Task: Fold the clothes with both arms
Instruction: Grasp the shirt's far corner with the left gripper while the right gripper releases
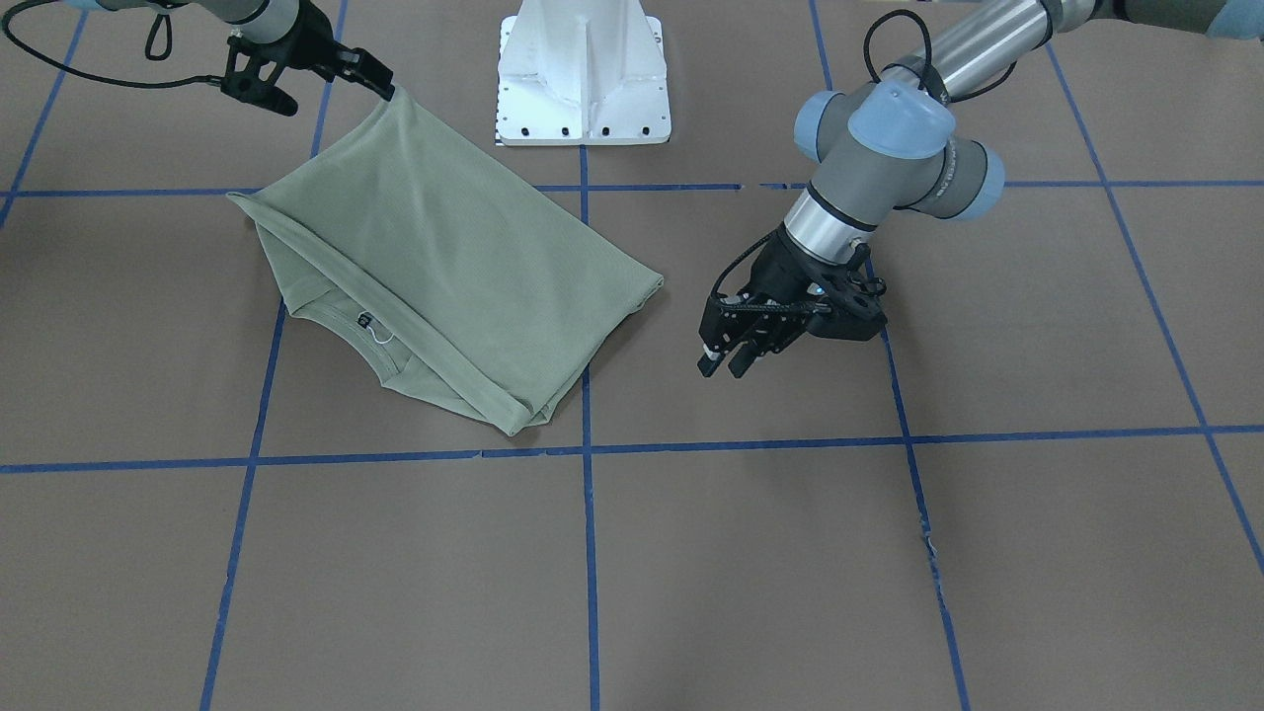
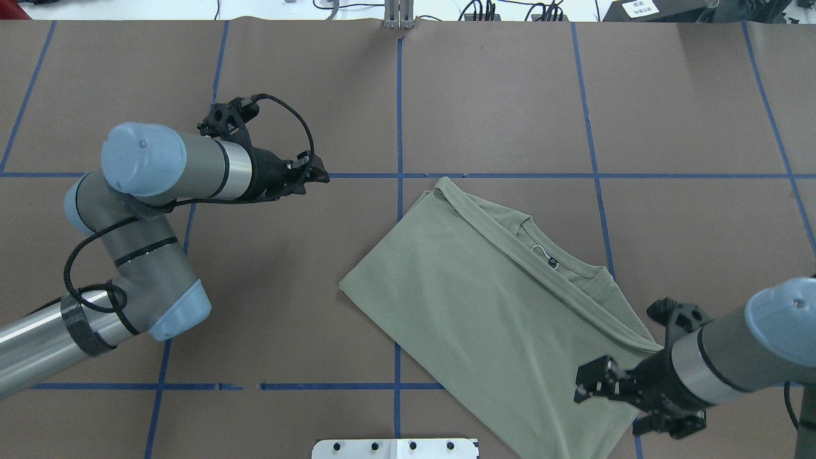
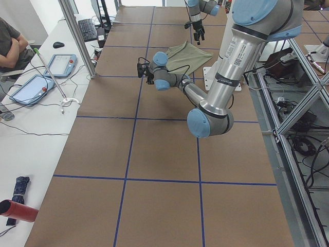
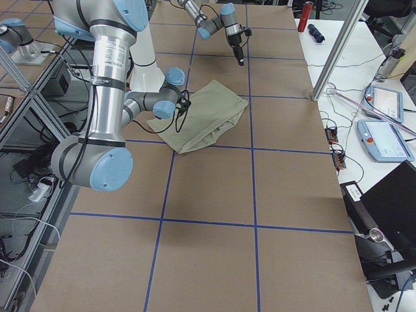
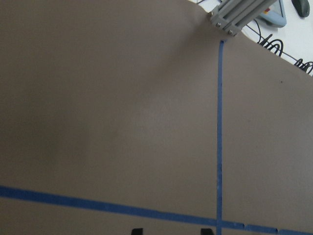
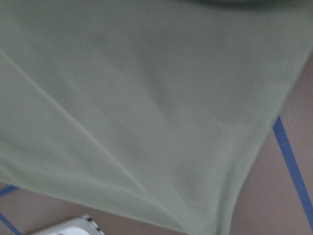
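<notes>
The sage-green shirt point(image 1: 444, 267) lies folded on the brown table, collar and black neck label point(image 1: 363, 320) towards the operators' side. It also shows in the overhead view point(image 2: 484, 306). My right gripper point(image 1: 373, 81) is open at the shirt's corner nearest the pedestal; in the overhead view it point(image 2: 583, 386) is at the shirt's lower right edge. The right wrist view is filled with green fabric point(image 6: 146, 112). My left gripper point(image 1: 723, 363) is open and empty, above bare table beside the shirt; its fingertips point(image 5: 137, 230) show apart.
The white pedestal base point(image 1: 583, 79) stands at the robot's side of the table, close to the shirt. Blue tape lines point(image 1: 588, 553) grid the brown table. A side desk with tablets point(image 3: 31, 87) and a seated person are beyond the table's edge.
</notes>
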You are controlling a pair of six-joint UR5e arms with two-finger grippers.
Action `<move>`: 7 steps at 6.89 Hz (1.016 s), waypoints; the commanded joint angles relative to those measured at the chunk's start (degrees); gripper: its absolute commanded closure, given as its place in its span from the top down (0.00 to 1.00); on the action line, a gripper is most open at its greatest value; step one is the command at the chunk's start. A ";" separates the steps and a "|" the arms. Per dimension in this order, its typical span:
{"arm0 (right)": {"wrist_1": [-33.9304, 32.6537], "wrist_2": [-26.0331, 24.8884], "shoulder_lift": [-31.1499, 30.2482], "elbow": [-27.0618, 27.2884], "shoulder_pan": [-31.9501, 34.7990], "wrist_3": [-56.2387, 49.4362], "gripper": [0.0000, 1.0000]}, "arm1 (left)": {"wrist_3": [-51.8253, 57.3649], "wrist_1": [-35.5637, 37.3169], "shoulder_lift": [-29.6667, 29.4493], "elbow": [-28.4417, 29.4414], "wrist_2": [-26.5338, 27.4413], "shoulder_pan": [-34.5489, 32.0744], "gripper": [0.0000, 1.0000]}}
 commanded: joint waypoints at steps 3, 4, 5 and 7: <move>-0.02 -0.45 8.90 -8.42 14.27 -0.64 1.00 | -8.03 0.08 0.72 -0.39 0.41 11.10 0.65; 0.06 -0.63 8.99 -8.77 14.18 -0.64 1.00 | -8.03 0.08 1.06 -0.30 0.41 11.37 0.65; 0.06 -0.89 8.99 -9.38 14.18 -0.64 1.00 | -8.03 0.08 1.16 -0.30 0.49 11.37 0.64; 0.06 -1.86 8.99 -9.82 14.18 -0.64 1.00 | -7.94 0.08 1.16 -0.21 0.49 11.37 0.61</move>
